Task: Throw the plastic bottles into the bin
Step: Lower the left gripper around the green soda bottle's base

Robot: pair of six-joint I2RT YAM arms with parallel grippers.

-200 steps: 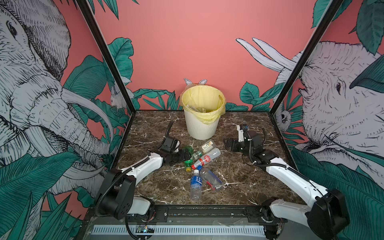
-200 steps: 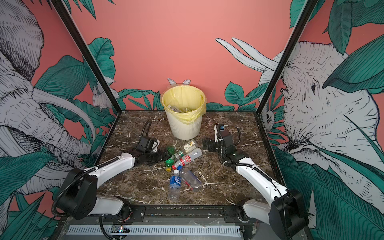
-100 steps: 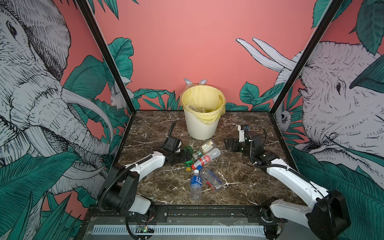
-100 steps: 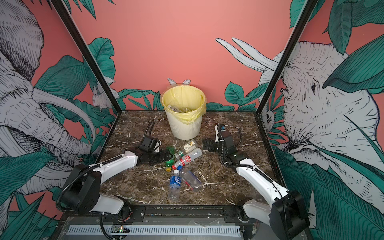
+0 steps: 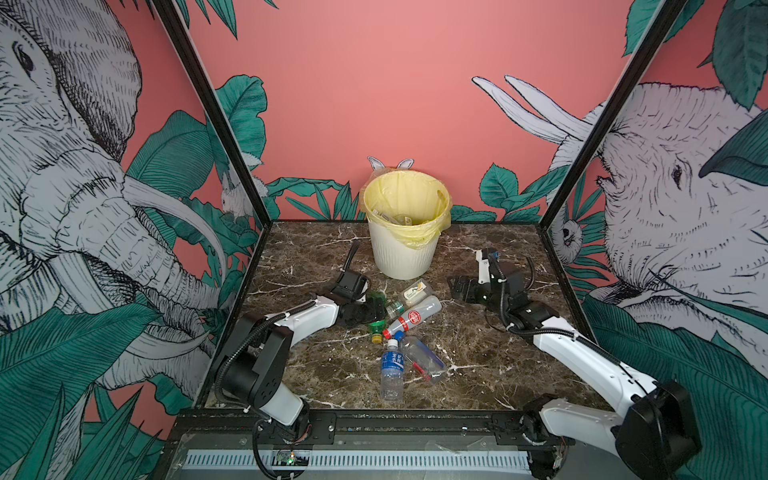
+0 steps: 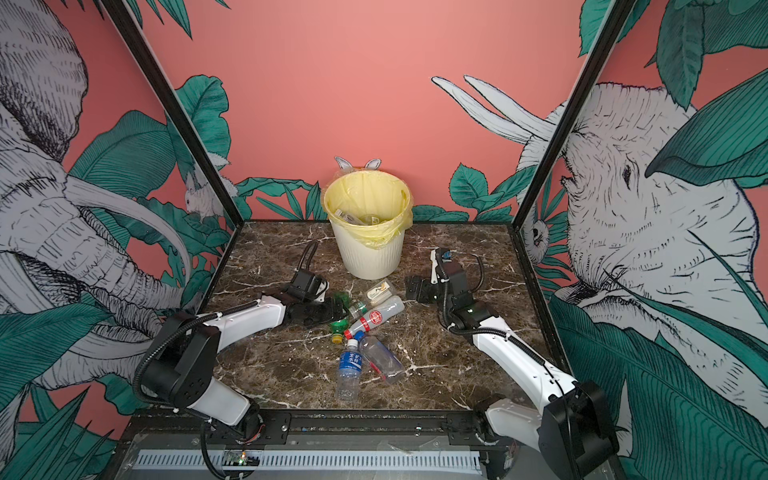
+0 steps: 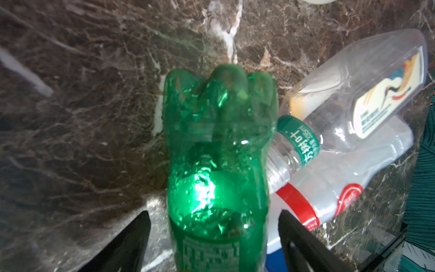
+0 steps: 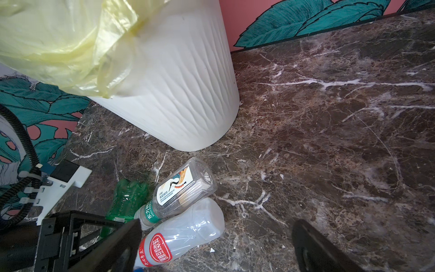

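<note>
Pink walls [image 5: 374, 83] printed with leaves and elephants close in a dark marble bench [image 5: 478, 345]. The bin [image 5: 405, 249] stands at the back middle, with some bottles already inside. More lie in a loose heap just in front of it.

The green bottle [image 7: 219, 122] lies at the left edge of that heap, next to the white-label bottle [image 7: 353, 94] and the red-label bottle [image 7: 329, 188]; I cannot tell whether it touches them. In the left wrist view its long axis runs straight out from the left tool [image 7: 213, 217]. The lobed base points away from the tool, and in both top views it points towards the back, left of the bin. The neck end with its yellow cap shows there in front of the tool.

The left tool straddles the green bottle at its label. The jaws stand apart with a sliver of gap on each side, so it has no hold yet. The right tool [image 5: 461, 289] hovers to the right of the heap, spread wide and empty.

The green bottle looks empty, thin-walled and already dented, with droplets inside. It should be very light, soft under a squeeze and slick. I would grip it across the body, right where the jaws stand. That labelled section is straighter and probably stiffer than the waisted part nearer the base. A gentle close should do, since a hard one may buckle the wall and squirt the bottle out forwards. Its neighbours lie close to the right-hand jaw and may get nudged.
</note>
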